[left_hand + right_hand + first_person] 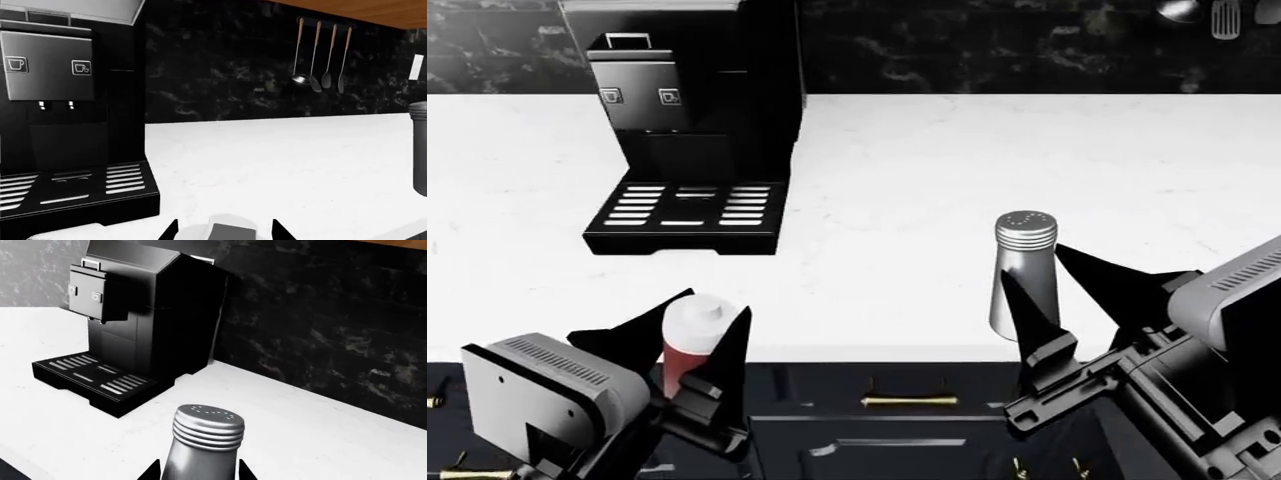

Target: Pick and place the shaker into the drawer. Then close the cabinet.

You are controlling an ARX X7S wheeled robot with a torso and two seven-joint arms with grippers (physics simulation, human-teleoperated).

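Observation:
The shaker, a slim silver cylinder with a ridged, hole-dotted cap, stands upright on the white counter near its front edge. My right gripper has one finger on each side of it, touching its sides. In the right wrist view the shaker fills the space between the right gripper's tips. My left gripper is closed on a red bottle with a white cap. The cap shows between the left gripper's tips. The navy cabinet front with a brass handle lies below the counter edge.
A black coffee machine with a drip tray stands at the back left of the counter. Utensils hang on a rail on the dark backsplash. A grey cylinder is cut off by the left wrist view's edge.

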